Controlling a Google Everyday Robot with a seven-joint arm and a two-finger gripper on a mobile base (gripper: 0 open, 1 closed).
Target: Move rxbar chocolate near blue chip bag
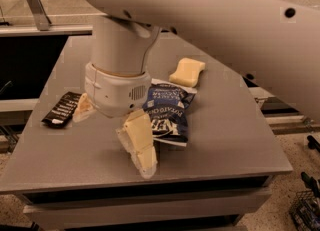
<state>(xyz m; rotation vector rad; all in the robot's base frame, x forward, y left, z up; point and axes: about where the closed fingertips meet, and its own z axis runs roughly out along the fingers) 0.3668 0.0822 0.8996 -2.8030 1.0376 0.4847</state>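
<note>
Hanging low over the near half of the grey table, the gripper is keeping its two pale fingers spread wide apart, with nothing clamped between them. One finger is pointing down toward the table's near edge, at about six o'clock from the wrist. The other finger is sticking out at about nine o'clock.

That nine o'clock finger is sitting just beside the right end of the rxbar chocolate. From where I am standing I cannot tell whether the two are touching. The bar is lying flat near the table's left edge, its white lettering facing up.

At about three o'clock from the gripper, the blue chip bag is lying flat near the middle of the table, crinkled, with its white lettering showing. The near finger is crossing in front of the bag's lower left corner. So the bar and the bag are lying apart, with the gripper's round white wrist hanging between them.

Farther back, at about one o'clock from the bag, a pale yellow sponge is resting near it on the table. The robot's thick pale arm is sweeping across above all of this, from the wrist up to the right. Beyond the far edge, a metal rail is running along the back.
</note>
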